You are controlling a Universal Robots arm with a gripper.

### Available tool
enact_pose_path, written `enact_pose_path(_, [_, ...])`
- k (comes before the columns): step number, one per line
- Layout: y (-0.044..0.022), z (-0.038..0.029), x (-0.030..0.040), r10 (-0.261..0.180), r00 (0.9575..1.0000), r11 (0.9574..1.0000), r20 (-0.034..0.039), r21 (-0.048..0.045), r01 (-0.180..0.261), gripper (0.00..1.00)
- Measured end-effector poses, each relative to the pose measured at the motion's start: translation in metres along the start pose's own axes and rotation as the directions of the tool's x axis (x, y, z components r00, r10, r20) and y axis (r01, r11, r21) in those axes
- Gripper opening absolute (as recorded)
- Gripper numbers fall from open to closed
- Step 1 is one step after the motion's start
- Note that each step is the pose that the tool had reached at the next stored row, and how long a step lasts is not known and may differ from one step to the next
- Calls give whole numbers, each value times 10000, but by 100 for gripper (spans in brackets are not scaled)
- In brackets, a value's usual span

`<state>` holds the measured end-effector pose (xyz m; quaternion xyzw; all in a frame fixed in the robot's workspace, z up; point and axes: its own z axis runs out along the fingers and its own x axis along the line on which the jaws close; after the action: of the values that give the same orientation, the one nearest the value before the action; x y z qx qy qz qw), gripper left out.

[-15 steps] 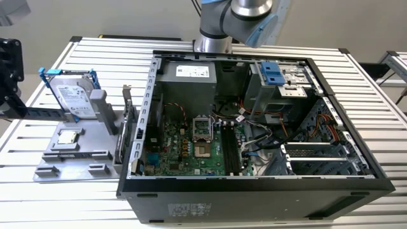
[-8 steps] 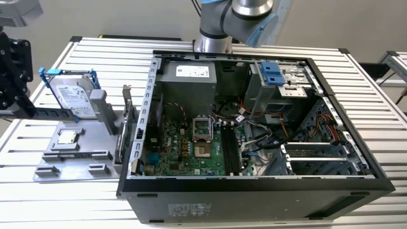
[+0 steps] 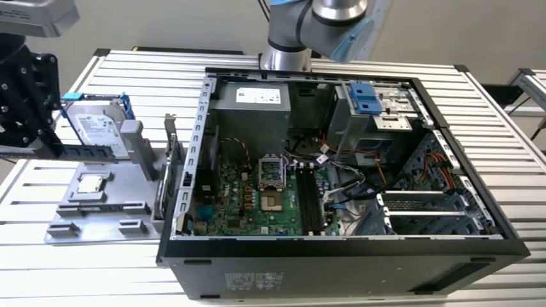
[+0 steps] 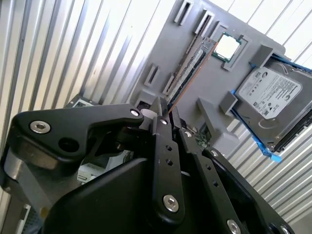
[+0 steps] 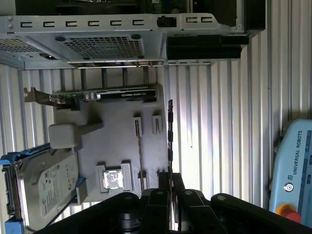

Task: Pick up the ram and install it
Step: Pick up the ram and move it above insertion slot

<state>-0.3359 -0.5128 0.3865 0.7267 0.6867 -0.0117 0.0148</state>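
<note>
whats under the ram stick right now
The ram, clamped in the pincer, is over the grey holder tray, where the processor chip and hard drive lie off to one side. The stick covers the strip of tray directly beneath it.

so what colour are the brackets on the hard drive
Blue brackets, clearest in the second wrist view.
</note>
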Motion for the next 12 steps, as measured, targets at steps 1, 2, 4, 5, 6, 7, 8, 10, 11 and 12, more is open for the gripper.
enact_pose_path(1, [21,1,1,1,10000,10000,-1,0,-1,0])
enact_pose_path(2, [42,1,3,1,10000,10000,-1,-1,-1,0])
enact_pose_path(4, [84,0,5,1,10000,10000,0,0,-1,0])
enact_pose_path(5, [106,1,6,1,10000,10000,0,0,-1,0])
enact_pose_path(6, [129,2,8,0,10000,10000,-1,-1,0,0])
enact_pose_path(7, [153,1,9,0,10000,10000,0,0,0,0])
enact_pose_path(8, [175,2,10,0,10000,10000,-1,-1,0,0])
enact_pose_path(10, [223,3,13,-1,10000,10000,-1,-1,1,0])
enact_pose_path(11, [245,2,14,-1,10000,10000,0,0,1,0])
enact_pose_path(12, [269,3,15,-1,10000,10000,0,0,1,0])
